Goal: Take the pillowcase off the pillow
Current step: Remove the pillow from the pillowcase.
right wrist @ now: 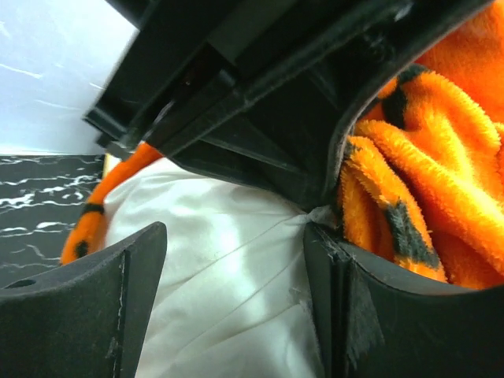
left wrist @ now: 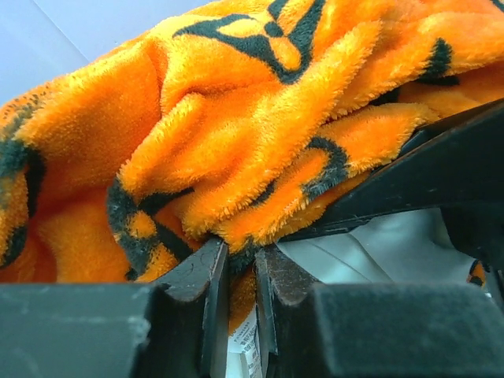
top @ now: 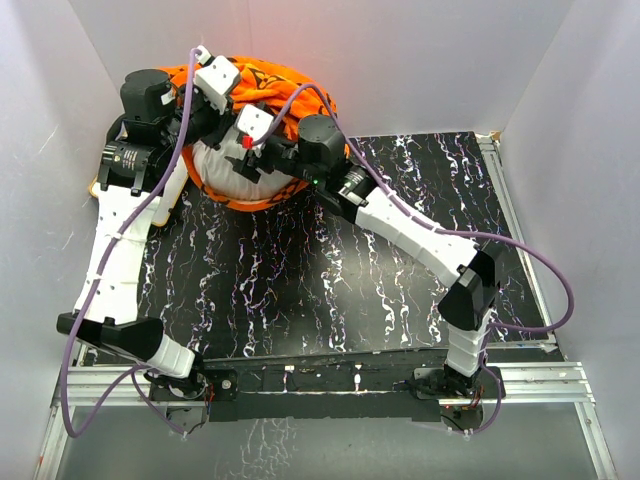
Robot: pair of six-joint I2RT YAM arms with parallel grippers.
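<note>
Top view: the plush orange pillowcase (top: 275,85), black-patterned, bunches over the far end of the plump white pillow (top: 225,170), at the far-left corner of the marbled black counter (top: 330,290).

Left wrist: the left claw (left wrist: 240,264) clamps a pillowcase fold above the pillow. The print on the white tag (left wrist: 242,346) is unreadable.

Right wrist: the right claw (right wrist: 234,244) gapes over the pillow's smooth cloth.
</note>
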